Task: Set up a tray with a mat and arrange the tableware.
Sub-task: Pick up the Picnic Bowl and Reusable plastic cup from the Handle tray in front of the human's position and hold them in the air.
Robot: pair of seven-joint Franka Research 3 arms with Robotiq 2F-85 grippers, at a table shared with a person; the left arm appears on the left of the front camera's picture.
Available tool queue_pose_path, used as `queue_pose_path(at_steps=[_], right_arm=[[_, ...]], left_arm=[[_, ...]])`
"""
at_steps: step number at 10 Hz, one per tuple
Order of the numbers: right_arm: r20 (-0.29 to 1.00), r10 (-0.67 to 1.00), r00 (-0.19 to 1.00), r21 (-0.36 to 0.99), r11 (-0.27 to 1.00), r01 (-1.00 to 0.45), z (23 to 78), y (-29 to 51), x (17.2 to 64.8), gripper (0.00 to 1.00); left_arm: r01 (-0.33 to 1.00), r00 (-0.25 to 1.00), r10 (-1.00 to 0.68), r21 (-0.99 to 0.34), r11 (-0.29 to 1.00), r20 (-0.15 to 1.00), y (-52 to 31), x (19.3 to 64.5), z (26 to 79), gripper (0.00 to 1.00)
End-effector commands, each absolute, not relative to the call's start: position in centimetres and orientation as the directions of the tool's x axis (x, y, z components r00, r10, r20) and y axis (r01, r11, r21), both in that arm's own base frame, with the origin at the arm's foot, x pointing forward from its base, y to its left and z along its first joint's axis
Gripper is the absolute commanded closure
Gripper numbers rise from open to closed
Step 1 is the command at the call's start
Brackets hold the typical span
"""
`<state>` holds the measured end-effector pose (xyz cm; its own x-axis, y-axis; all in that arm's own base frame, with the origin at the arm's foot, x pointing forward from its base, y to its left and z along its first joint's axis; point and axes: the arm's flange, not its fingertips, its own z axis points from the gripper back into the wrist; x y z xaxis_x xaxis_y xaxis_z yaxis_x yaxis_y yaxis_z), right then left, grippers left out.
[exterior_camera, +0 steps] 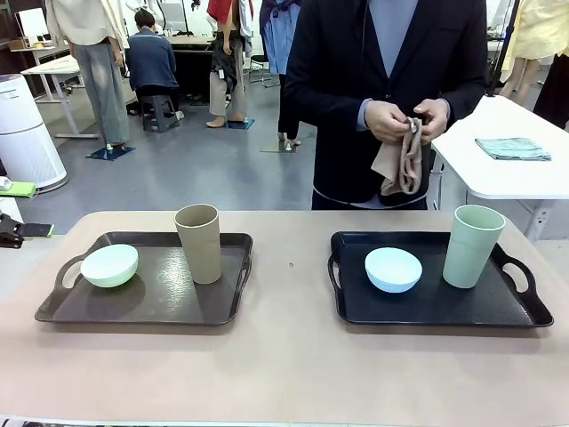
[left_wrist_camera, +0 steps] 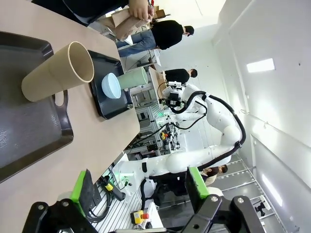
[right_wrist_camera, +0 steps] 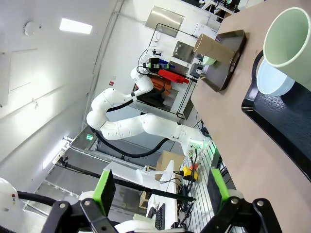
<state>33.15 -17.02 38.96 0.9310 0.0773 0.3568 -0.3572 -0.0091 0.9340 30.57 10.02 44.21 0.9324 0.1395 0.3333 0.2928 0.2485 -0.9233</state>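
While the person at the far side held a crumpled beige cloth (exterior_camera: pixel 398 169) in both hands (exterior_camera: pixel 388 120), neither arm had anything in its grip. The left end effector (left_wrist_camera: pixel 140 178) stood released, its green pads apart with only air between them, and the right end effector (right_wrist_camera: pixel 160 188) was the same.

On the tan bench (exterior_camera: pixel 284 374) lay two dark rectangular plastic trays with handles, well apart. The left tray (exterior_camera: pixel 160 294) carried the pale mint green round bowl (exterior_camera: pixel 110 265) and, just beside it, the tall tan-brown handleless cup (exterior_camera: pixel 199 243). The right tray (exterior_camera: pixel 427 302) carried the light blue round bowl (exterior_camera: pixel 393 269) and the tall pale sage green cup (exterior_camera: pixel 474 245). Both cups stood upright, long axis vertical, mouths up.

No mat lay on either tray, so the cloth was probably the mat, not yet laid. The deciding relation was nearness. The tan-brown cup sat closest ahead of the left end effector, while the sage green cup and blue bowl sat closest ahead of the right one. Each arm looked along the bench from beyond its end, so a reach would likely meet the cups' walls from the side.
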Motion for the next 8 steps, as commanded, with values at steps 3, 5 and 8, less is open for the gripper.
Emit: queue_pose_path(at_steps=[3, 5, 8], right_arm=[[0.353, 0.078, 0.933, 0.935, 0.004, -0.354, 38.71, -16.87, 32.77, 0.0], [0.353, 0.078, 0.933, 0.935, 0.004, -0.354, 38.71, -16.87, 32.77, 0.0], [0.353, 0.078, 0.933, 0.935, 0.004, -0.354, 38.71, -16.87, 32.77, 0.0]], left_arm=[[0.305, 0.926, 0.151, -0.922, 0.238, 0.346, 10.01, 30.52, 44.47, 0.0], [0.305, 0.926, 0.151, -0.922, 0.238, 0.346, 10.01, 30.52, 44.47, 0.0], [0.305, 0.926, 0.151, -0.922, 0.238, 0.346, 10.01, 30.52, 44.47, 0.0]])
